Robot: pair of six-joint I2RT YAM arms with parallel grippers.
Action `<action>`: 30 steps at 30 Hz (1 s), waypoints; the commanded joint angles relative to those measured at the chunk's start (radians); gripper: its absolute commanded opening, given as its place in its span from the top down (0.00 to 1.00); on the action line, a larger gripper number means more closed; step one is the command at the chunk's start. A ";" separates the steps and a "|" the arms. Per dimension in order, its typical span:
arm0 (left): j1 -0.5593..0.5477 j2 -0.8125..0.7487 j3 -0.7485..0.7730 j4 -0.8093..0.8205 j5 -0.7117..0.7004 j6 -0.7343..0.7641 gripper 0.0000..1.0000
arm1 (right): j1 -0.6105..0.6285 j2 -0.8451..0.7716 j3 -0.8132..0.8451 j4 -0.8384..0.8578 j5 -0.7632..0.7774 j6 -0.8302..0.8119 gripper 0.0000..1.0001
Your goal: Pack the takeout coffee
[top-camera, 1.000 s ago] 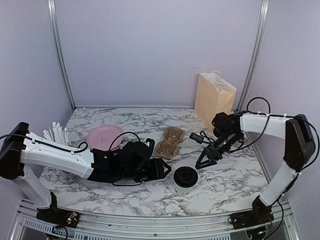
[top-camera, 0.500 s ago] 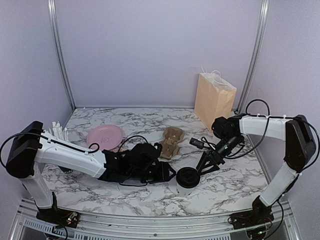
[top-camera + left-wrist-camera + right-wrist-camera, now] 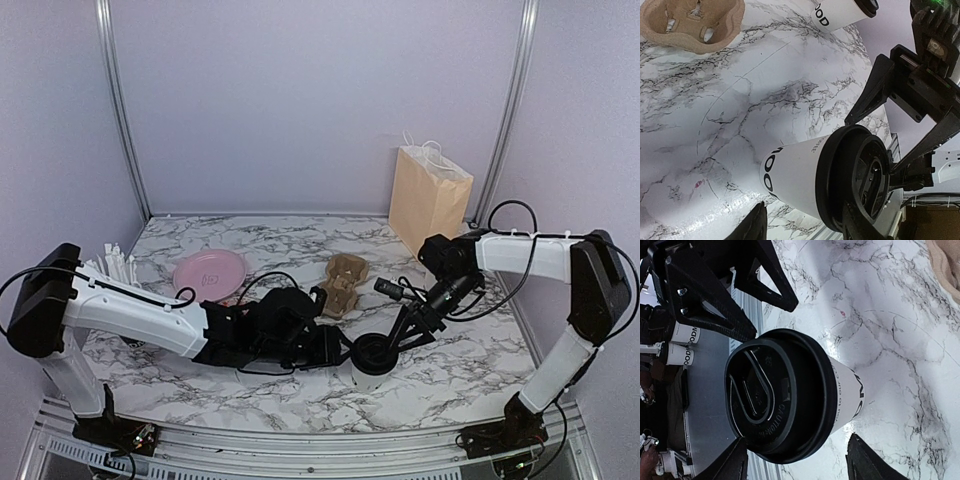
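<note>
A takeout coffee cup (image 3: 371, 357), white with a black lid, stands upright near the table's front. My left gripper (image 3: 341, 350) reaches it from the left, jaws open beside the cup (image 3: 800, 177). My right gripper (image 3: 398, 335) comes from the right and is also open; its fingers (image 3: 865, 460) are at the cup's lid. In the left wrist view a second takeout coffee cup (image 3: 840, 12) stands farther back; the top view hides it. The left gripper (image 3: 805, 214) and right gripper (image 3: 797, 440) hold nothing.
The brown pulp cup tray (image 3: 340, 285) lies just behind the cup. At the back right stands a tan paper bag (image 3: 428, 200). A pink plate (image 3: 208, 272) and a cup of white straws (image 3: 112, 262) are on the left. The table's front edge is close to the cup.
My right gripper has moved slightly closer to the cup. My left arm has pushed rightward until its jaws reach the cup. The cup has stayed in place.
</note>
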 commanded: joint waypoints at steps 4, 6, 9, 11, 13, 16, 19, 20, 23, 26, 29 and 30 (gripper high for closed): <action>-0.002 0.050 0.019 -0.033 0.029 -0.019 0.50 | 0.011 0.014 -0.022 0.055 0.022 0.023 0.36; 0.006 0.069 0.009 -0.054 0.037 -0.041 0.52 | 0.011 0.018 -0.032 0.084 0.044 0.048 0.37; 0.025 0.105 -0.039 -0.049 0.055 -0.073 0.57 | 0.012 0.038 -0.047 0.129 0.087 0.086 0.39; 0.039 0.132 -0.067 -0.057 0.094 -0.080 0.60 | 0.012 0.063 -0.060 0.163 0.150 0.122 0.41; 0.046 0.148 -0.089 -0.079 0.099 -0.078 0.63 | 0.011 0.087 -0.070 0.181 0.193 0.146 0.43; 0.046 0.172 -0.098 -0.113 0.115 -0.070 0.66 | 0.012 0.104 -0.067 0.177 0.194 0.147 0.48; 0.037 0.156 -0.075 -0.120 0.120 -0.043 0.67 | 0.010 0.088 -0.049 0.153 0.161 0.133 0.49; 0.034 0.139 -0.055 -0.128 0.108 -0.020 0.67 | 0.009 0.076 -0.038 0.138 0.142 0.119 0.48; 0.031 0.089 0.035 -0.183 0.051 0.048 0.66 | -0.003 0.029 0.010 0.094 0.091 0.086 0.42; 0.030 0.045 0.106 -0.218 0.006 0.095 0.64 | -0.019 -0.018 0.075 0.037 0.064 0.053 0.34; 0.030 0.017 0.165 -0.226 -0.004 0.137 0.60 | -0.024 -0.063 0.142 -0.015 0.061 0.025 0.29; 0.030 0.007 0.180 -0.227 -0.011 0.153 0.59 | -0.024 -0.077 0.157 -0.026 0.060 0.008 0.28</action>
